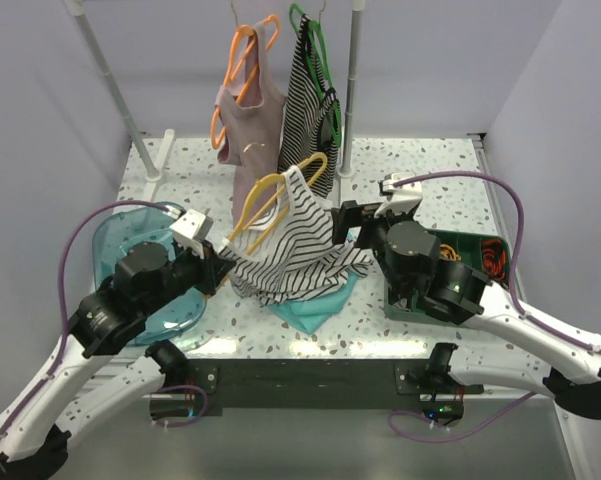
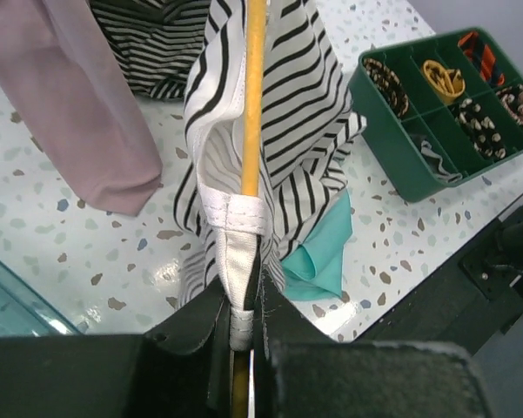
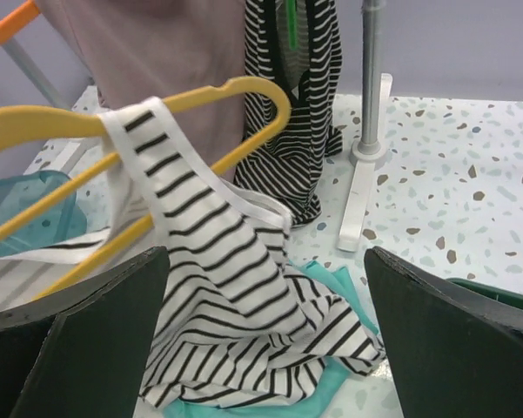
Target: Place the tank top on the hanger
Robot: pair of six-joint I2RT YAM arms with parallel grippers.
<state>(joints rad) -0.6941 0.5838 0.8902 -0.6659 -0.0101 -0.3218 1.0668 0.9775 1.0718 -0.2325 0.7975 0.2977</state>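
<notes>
Getting there but not done: the tank top (image 1: 300, 255) has both straps on the hanger (image 3: 217, 89). In the right wrist view one strap loops over the hanger's upper arm and crosses the lower bar. The curved far-right end of the hanger is bare. Most of the fabric hangs bunched below, w/ its lowest folds lying on a teal cloth (image 1: 315, 305) at the near-centre of the table (image 1: 430, 170). The hanger sits tilted, its high end pointing far-right toward the pink top (image 1: 250, 130) and the dark striped top (image 1: 310, 110) hanging at the back.

Left to do, as I judge it: lift the hanger with the tank top and hang it on the rack. The other strap already sits on the near-left end, where the fingers pinch it.

Tools:
- The left gripper (image 2: 244, 335) has its jaws pinched tight on the white strap of the tank top, w/ the yellow hanger rod caught in the same pinch. It is holding both up at the hanger's near-left end.
- The right gripper (image 3: 265, 252) has its fingers spread wide w/ nothing between them. It's just right of the garment, facing it. Whether a finger brushes the fabric, can't say.
</notes>
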